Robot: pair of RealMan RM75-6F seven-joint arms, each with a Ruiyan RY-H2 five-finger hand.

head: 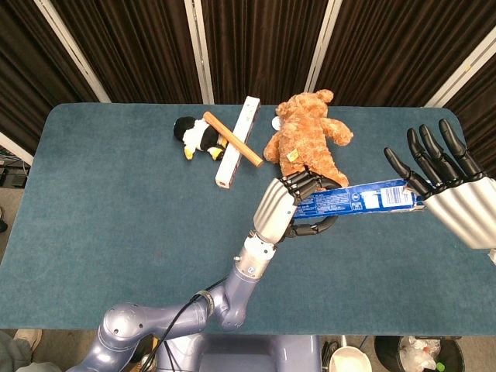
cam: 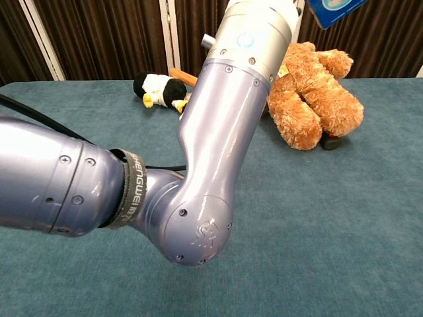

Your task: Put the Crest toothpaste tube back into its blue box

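Note:
In the head view my left hand (head: 288, 208) grips the left end of the long blue Crest box (head: 358, 200), held above the table and lying nearly level. The box's right end reaches my right hand (head: 449, 190), whose fingers are spread upward; whether the thumb touches the box I cannot tell. A long white tube (head: 237, 143) lies on the table at the back, left of the teddy. In the chest view only a corner of the blue box (cam: 334, 8) shows at the top, and my left arm (cam: 218, 132) fills the middle.
A brown teddy bear (head: 306, 136) lies behind the box on the teal table (head: 116, 201). A penguin toy (head: 195, 136) and a wooden stick (head: 232, 139) across the white tube sit at the back centre. In the chest view the teddy (cam: 317, 99) lies at the right.

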